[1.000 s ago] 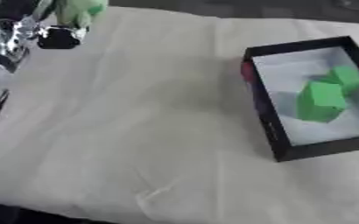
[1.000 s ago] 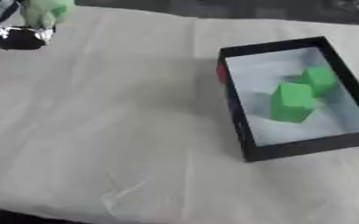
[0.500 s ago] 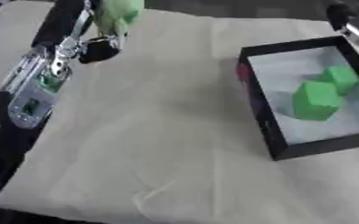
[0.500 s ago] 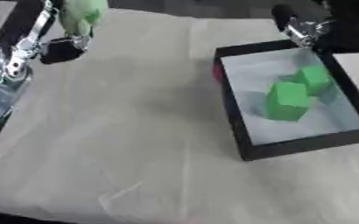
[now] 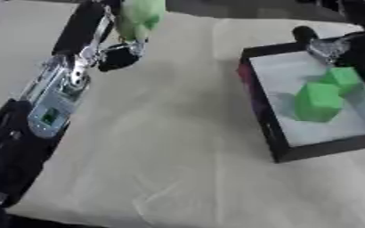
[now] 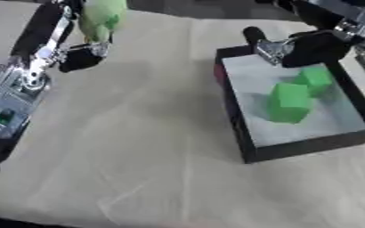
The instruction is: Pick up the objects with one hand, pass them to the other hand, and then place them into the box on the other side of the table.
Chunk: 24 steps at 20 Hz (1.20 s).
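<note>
Three green things show in all: two bright green blocks lying in the box and one pale green rounded object held up at the upper left of the frame. The one shallow black rectangular box with a pale floor sits at the right side of the frame on the cream cloth-covered table. Inside it, the larger green cube lies near the middle, and the smaller green block touches it on its upper right side. Two robot hands show. The left hand, at the end of a black and silver arm coming in from the lower left, has its fingers curled about the pale green object, which is raised clear of the cloth. The right hand reaches in from the upper right corner and hangs over the box's upper rim; its fingers are spread, and nothing shows in it.
</note>
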{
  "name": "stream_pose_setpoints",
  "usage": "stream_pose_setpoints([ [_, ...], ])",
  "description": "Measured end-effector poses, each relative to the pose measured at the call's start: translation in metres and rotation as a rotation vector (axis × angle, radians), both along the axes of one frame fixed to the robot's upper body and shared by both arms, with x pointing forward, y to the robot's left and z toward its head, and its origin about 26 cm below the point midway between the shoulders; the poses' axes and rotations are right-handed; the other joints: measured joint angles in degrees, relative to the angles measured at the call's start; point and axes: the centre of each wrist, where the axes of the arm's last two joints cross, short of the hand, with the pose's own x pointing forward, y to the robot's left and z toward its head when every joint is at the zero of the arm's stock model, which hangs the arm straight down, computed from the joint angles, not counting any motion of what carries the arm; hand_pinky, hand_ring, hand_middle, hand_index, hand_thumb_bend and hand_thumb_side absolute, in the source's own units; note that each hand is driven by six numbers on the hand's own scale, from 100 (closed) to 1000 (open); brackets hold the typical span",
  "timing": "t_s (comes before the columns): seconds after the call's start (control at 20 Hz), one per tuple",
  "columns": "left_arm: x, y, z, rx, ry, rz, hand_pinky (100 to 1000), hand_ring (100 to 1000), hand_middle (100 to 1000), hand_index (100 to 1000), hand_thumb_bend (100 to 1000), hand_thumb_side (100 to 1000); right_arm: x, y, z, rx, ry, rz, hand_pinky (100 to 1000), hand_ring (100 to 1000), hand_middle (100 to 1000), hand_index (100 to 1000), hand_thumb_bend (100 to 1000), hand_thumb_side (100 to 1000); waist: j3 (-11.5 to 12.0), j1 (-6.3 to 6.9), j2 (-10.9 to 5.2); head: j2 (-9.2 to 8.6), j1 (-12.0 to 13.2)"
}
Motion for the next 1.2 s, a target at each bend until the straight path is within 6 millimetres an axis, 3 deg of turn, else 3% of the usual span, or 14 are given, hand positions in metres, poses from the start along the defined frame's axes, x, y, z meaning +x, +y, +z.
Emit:
stream_pose_setpoints([
  [0.2, -0.001, -0.012, -0.003, -0.002, 0.001, -0.037, 750, 717, 616, 497, 100, 302, 0.004, 0.008, -0.003, -0.031, -0.01, 0.016, 1000, 1000, 1000, 1000, 100, 242, 0.3, -0.08, 0.0, 0.0, -0.4],
  [0.25, -0.001, -0.014, -0.004, -0.003, 0.003, -0.044, 750, 717, 617, 497, 100, 302, 0.005, 0.008, -0.004, -0.039, -0.011, 0.016, 1000, 1000, 1000, 1000, 100, 275, 0.3, -0.08, 0.0, 0.0, -0.6],
  [1.2, -0.004, -0.061, -0.005, 0.014, -0.032, -0.186, 754, 717, 616, 497, 100, 307, 0.025, 0.026, -0.018, -0.151, -0.049, 0.038, 1000, 1000, 1000, 1000, 100, 221, 1.8, -0.51, 0.0, -0.07, -2.8],
])
